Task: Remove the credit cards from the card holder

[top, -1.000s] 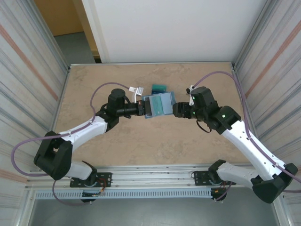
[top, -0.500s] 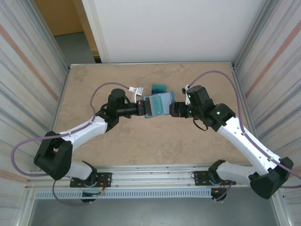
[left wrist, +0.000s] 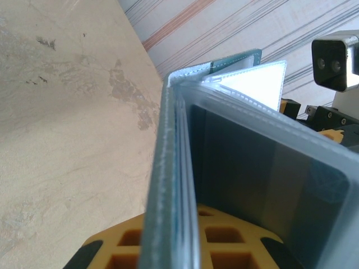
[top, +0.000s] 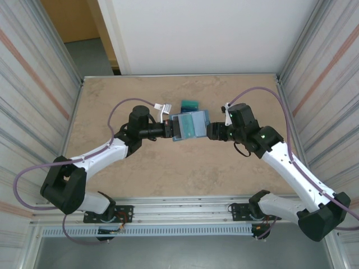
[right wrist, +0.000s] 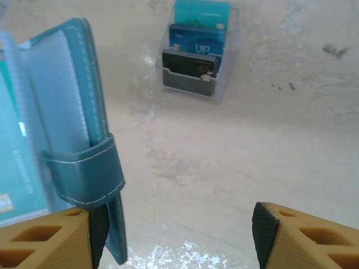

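Well, the soft slate-blue folding card holder [top: 189,125] was pinched tight at one edge by the left claw [top: 170,130]. The right claw [right wrist: 174,235] stood wide open and empty, just beside the holder's strap [right wrist: 84,168]. A thin teal plastic credit card [right wrist: 14,174] sat in a clear sleeve [left wrist: 263,168] inside. It looked light and slippery; I'd pinch its bare edge.

Under your left pincer [top: 173,130] and right pincer [top: 210,132] lies a mottled beige surface [top: 112,101]. Ribbed grey walls [top: 33,84] stand outboard of each, and a plain white panel [top: 202,33] rises beyond them.
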`<action>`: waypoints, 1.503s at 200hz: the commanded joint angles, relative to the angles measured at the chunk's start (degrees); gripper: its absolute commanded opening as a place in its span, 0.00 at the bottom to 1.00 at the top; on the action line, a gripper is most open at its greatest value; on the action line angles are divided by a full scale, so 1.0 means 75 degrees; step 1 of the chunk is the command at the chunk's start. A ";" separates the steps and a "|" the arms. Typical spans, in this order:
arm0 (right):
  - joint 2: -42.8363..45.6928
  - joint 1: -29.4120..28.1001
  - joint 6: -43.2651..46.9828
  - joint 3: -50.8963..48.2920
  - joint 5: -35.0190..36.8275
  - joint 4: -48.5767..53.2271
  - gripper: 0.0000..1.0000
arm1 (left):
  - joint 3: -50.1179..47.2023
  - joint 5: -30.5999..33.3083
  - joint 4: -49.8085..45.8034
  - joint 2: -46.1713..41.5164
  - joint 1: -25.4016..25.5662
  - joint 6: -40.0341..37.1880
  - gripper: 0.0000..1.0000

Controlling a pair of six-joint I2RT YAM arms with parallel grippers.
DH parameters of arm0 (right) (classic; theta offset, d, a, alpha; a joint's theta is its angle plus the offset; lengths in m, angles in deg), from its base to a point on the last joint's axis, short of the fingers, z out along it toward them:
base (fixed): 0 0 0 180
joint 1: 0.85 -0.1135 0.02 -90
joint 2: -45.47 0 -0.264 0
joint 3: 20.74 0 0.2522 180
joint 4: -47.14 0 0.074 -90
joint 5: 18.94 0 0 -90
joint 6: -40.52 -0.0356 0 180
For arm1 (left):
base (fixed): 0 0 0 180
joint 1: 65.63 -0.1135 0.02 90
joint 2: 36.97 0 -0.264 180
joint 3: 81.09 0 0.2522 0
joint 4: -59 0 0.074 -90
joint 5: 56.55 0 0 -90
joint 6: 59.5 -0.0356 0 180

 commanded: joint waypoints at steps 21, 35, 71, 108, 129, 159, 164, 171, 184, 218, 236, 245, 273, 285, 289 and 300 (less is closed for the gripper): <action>0.0025 0.0017 0.0467 -0.0264 -0.0441 -0.0526 0.71 | 0.0182 -0.0218 0.0299 0.0020 -0.0060 0.0076 0.00; -0.0017 0.0017 0.0472 -0.0340 -0.0312 -0.0594 0.71 | 0.0204 -0.0256 0.0297 0.0032 -0.0052 0.0082 0.00; -0.0163 0.0034 0.0470 -0.0385 0.0629 -0.0722 0.71 | 0.0226 -0.0386 0.0272 0.0032 -0.0057 0.0096 0.00; 0.0069 0.0143 0.0621 -0.0555 0.0946 -0.1498 0.73 | 0.0170 -0.0487 0.0217 -0.0012 -0.0039 0.0076 0.00; 0.0197 0.0181 0.0613 -0.0665 0.1139 -0.1863 0.75 | 0.0150 -0.0544 0.0215 -0.0023 -0.0019 0.0064 0.00; 0.0363 0.0204 0.0424 -0.0771 0.1724 -0.2010 0.76 | 0.0140 -0.0581 0.0181 -0.0038 -0.0003 0.0030 0.00; 0.0399 0.0222 0.0366 -0.0775 0.1905 -0.1952 0.76 | 0.0141 -0.0570 0.0170 -0.0044 -0.0013 0.0029 0.00; 0.0447 0.0263 0.0252 -0.0775 0.2107 -0.1854 0.76 | 0.0124 -0.0558 0.0155 -0.0061 -0.0004 0.0018 0.00; 0.0594 0.0418 0.0053 -0.0819 0.2259 -0.1694 0.71 | 0.0138 -0.0540 0.0119 -0.0065 -0.0004 0.0002 0.00; 0.1182 0.0874 -0.0446 -0.1044 0.1643 -0.1368 0.62 | 0.0158 -0.0476 0.0119 -0.0029 -0.0010 -0.0018 0.00; 0.1444 0.0964 -0.0615 -0.1013 0.1044 -0.1210 0.66 | 0.0181 -0.0464 0.0099 0.0008 -0.0004 -0.0017 0.00; 0.1552 0.0988 -0.0683 -0.0958 0.0668 -0.1162 0.70 | 0.0186 -0.0462 0.0104 0.0030 -0.0009 -0.0015 0.00; 0.1736 0.1036 -0.0805 -0.0745 -0.0402 -0.1068 0.81 | 0.0205 -0.0464 0.0139 0.0116 -0.0024 -0.0015 0.00; 0.1742 0.1036 -0.0866 -0.0656 -0.0651 -0.1056 0.85 | 0.0205 -0.0484 0.0143 0.0132 -0.0007 -0.0018 0.00; 0.1728 0.1042 -0.0868 -0.0624 -0.0746 -0.1040 0.88 | 0.0205 -0.0488 0.0135 0.0133 -0.0011 -0.0018 0.00; 0.1636 0.1045 -0.0872 -0.0495 -0.0913 -0.0944 0.91 | 0.0205 -0.0489 0.0139 0.0136 -0.0019 -0.0024 0.00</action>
